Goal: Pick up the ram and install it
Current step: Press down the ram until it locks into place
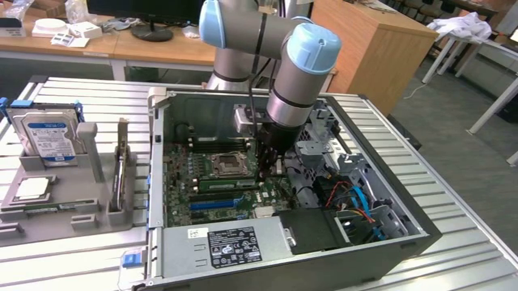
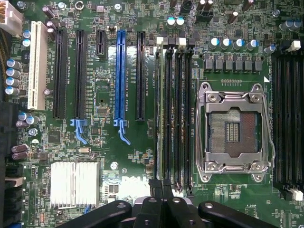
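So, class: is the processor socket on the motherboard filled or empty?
Empty: the processor socket shows bare contacts inside its metal frame, with no chip seated.

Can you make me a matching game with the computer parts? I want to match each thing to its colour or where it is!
Things:
1. hard drive
2. processor socket
3. long slot
4. pincer

Clues:
A. shut, above the green motherboard
B. blue, with black slots on both sides
C. standing in the grey holder
D. silver metal frame

Right pairs: 1-C, 2-D, 3-B, 4-A
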Controlling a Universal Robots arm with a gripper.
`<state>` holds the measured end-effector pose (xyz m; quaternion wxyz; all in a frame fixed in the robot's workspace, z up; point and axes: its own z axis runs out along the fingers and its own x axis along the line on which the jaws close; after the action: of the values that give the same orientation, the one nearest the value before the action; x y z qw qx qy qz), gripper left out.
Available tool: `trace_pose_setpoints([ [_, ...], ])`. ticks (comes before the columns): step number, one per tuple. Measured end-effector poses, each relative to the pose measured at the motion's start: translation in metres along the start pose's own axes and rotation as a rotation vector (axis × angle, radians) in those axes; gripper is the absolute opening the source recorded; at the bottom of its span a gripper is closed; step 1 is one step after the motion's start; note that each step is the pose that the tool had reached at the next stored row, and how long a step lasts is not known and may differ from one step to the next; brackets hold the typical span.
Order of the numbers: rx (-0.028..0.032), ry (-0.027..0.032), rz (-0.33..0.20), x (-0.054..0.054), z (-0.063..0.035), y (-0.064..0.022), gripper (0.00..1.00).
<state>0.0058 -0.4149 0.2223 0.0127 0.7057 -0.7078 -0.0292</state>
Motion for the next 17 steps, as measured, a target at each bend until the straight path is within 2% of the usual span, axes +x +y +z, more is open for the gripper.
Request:
trace_pose_setpoints([
  [2,-0.0001,-0.0005,0.0,0.0,-0.0011,0.0001,0.11],
  [11,0.0001,-0.0001,0.0,-0.001,-0.0338,0.002,0.11],
  [17,0.0001,0.0,0.0,-0.001,-0.0476,0.0028,0.11],
])
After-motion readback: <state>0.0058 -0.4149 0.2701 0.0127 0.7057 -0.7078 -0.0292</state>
